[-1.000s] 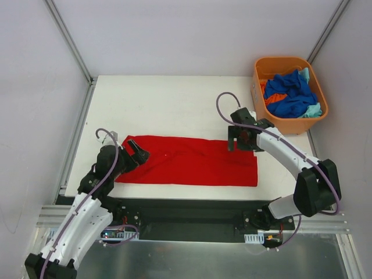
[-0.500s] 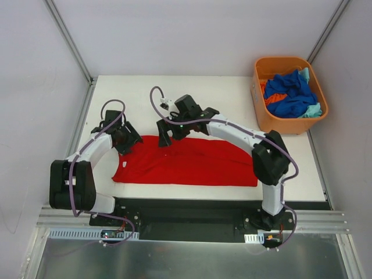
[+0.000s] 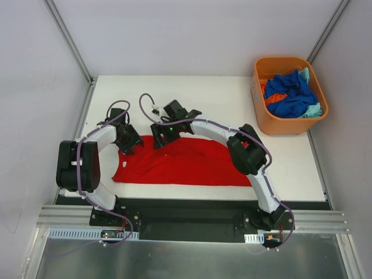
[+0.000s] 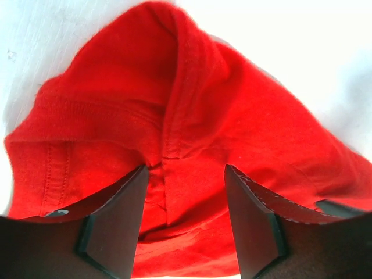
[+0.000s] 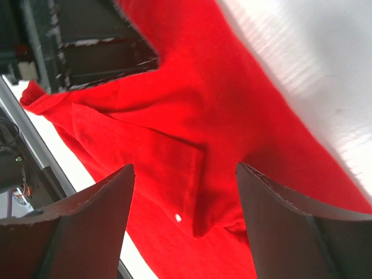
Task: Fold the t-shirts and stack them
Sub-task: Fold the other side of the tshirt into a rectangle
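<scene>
A bright red t-shirt (image 3: 192, 165) lies flat on the white table (image 3: 192, 99), its upper right edge partly hidden behind my right arm. My left gripper (image 3: 129, 143) is open over the shirt's far left corner. In the left wrist view (image 4: 183, 195) bunched red cloth with a hem (image 4: 174, 116) lies between the fingers (image 4: 110, 226). My right gripper (image 3: 161, 138) is open over the shirt's far edge, close to the left one. In the right wrist view (image 5: 186, 200) a small red fold (image 5: 197, 174) lies between the fingers (image 5: 290, 226). Royal blue (image 3: 289, 93), orange (image 3: 271, 99) and pale teal (image 3: 314, 110) shirts lie heaped in the tub.
The rigid orange plastic tub (image 3: 290, 125) stands at the table's far right corner. Grey walls and metal frame posts (image 3: 70, 40) close in the table. The left gripper's dark body (image 5: 87, 46) shows near the top of the right wrist view.
My right arm swung from the shirt's right end across to its far left edge. My left gripper moved down to the far left corner. The shirt's upper right corner is now hidden behind my right arm.
</scene>
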{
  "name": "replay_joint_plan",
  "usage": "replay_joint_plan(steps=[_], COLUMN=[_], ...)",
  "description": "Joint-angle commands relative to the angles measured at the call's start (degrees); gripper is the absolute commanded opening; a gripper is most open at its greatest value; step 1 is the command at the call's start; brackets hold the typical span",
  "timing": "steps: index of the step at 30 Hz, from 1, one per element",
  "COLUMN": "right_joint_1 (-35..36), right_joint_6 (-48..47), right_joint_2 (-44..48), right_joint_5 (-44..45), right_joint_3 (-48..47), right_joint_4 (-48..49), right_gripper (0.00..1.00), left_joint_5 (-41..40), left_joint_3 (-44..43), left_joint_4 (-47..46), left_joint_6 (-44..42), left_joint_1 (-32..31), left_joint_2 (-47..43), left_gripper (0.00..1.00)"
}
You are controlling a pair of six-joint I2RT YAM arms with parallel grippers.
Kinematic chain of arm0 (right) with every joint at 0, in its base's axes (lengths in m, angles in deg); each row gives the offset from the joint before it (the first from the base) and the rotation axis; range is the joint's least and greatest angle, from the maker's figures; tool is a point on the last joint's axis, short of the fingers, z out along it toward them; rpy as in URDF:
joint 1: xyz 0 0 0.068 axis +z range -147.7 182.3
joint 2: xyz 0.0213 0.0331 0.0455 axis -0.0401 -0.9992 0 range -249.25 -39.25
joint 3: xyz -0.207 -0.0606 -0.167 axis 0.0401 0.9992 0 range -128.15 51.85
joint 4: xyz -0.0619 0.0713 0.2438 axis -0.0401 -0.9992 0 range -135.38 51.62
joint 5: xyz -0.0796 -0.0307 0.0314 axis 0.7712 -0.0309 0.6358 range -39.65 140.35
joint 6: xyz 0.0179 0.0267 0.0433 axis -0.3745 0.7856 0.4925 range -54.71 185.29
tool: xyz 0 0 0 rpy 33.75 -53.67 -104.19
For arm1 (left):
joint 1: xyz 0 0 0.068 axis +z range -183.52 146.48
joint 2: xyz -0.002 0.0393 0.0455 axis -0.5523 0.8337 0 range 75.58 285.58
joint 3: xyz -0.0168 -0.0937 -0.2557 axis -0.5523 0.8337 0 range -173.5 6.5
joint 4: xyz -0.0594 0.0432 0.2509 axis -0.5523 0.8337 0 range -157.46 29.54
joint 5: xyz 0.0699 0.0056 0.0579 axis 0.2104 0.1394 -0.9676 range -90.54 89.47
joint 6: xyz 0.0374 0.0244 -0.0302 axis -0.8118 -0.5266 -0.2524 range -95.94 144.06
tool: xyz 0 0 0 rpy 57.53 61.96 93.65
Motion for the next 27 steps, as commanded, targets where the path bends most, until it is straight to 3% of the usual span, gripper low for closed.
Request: replay_joint_plan(steps=[1, 11, 27], right_joint_1=[1.9, 2.8, 6.4], right_joint_6=[-0.5, 0.2, -1.7], right_joint_2=[0.3, -0.2, 6.8], right_joint_5=[-0.9, -3.3, -2.4], right_joint_3=[-1.8, 1.7, 10.9], right_joint_4=[-0.6, 0.0, 1.2], right_gripper=[0.73, 0.66, 0.06], left_joint_5=[-2.1, -4.0, -6.9], left_joint_3=[-2.2, -3.3, -3.5], left_joint_4=[1.4, 2.6, 4.0], left_joint_6=[-1.7, -2.0, -3.0], left_joint_1=[0.1, 0.2, 0.3], left_joint_2=[2.3, 3.8, 1.4], left_gripper=[0.52, 0.38, 0.36])
